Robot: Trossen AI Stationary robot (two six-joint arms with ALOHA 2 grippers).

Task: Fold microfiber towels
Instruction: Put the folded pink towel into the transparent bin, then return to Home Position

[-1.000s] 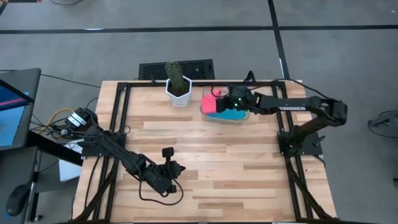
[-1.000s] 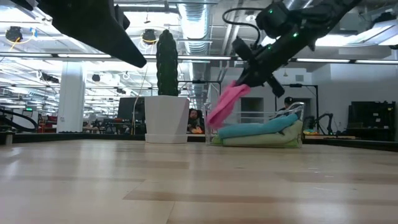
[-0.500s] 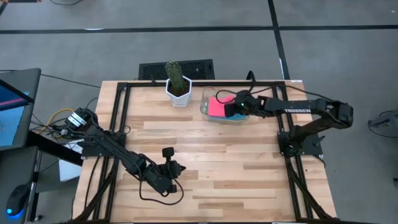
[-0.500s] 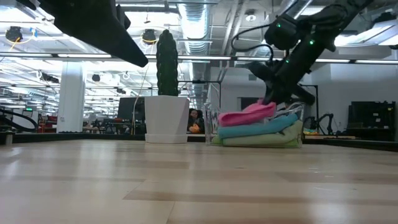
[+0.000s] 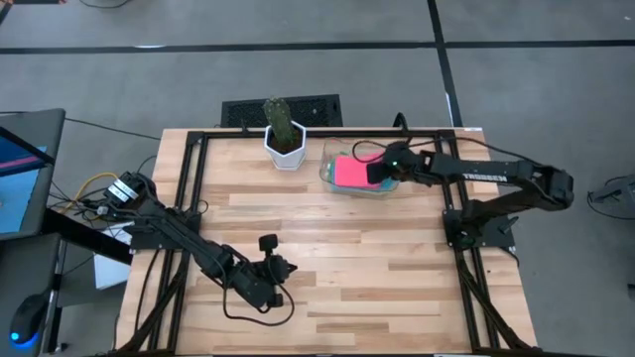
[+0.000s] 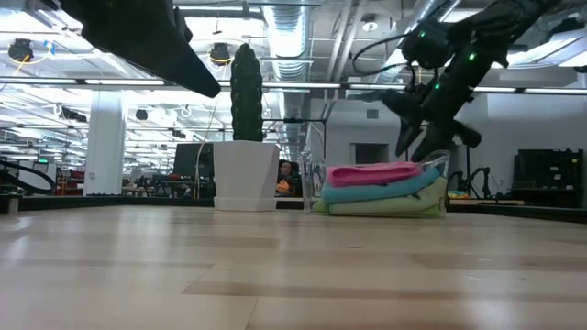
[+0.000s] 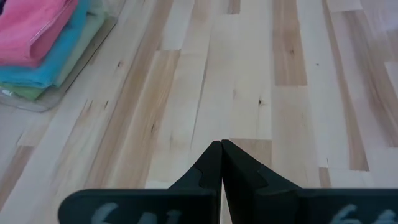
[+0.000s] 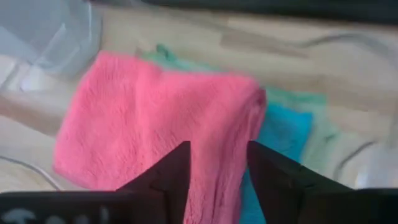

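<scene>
High view: you see the clear plastic tray point(image 5: 327, 175) at the far edge of the table point(image 5: 327, 258), just right of the white cactus pot point(image 5: 286, 147).
Tray contents: the folded microfiber towels lie stacked in it, the pink towel point(image 5: 350, 170) on top.
Stack order: in the low view you can read it from the top down as pink towel point(image 6: 371, 172), turquoise towel point(image 6: 376, 190), then light green towels point(image 6: 385, 206) at the bottom.
Towel axis: from the low view the stack lies flat with its long side running across the picture; in the right wrist view the pink towel point(image 8: 155, 121) has its folded edge over the turquoise towel point(image 8: 283, 130).
Right gripper point(image 5: 379, 173): it hangs just above the right end of the stack; your right wrist view shows its fingers point(image 8: 174, 177) spread apart over the pink towel, holding nothing.
Left gripper point(image 7: 221, 163): it waits near the table's front edge, well apart from the tray, fingers pressed together on nothing.
Writing: white lettering runs along the right arm point(image 5: 496, 178); you can make out "TROSSEN".
</scene>
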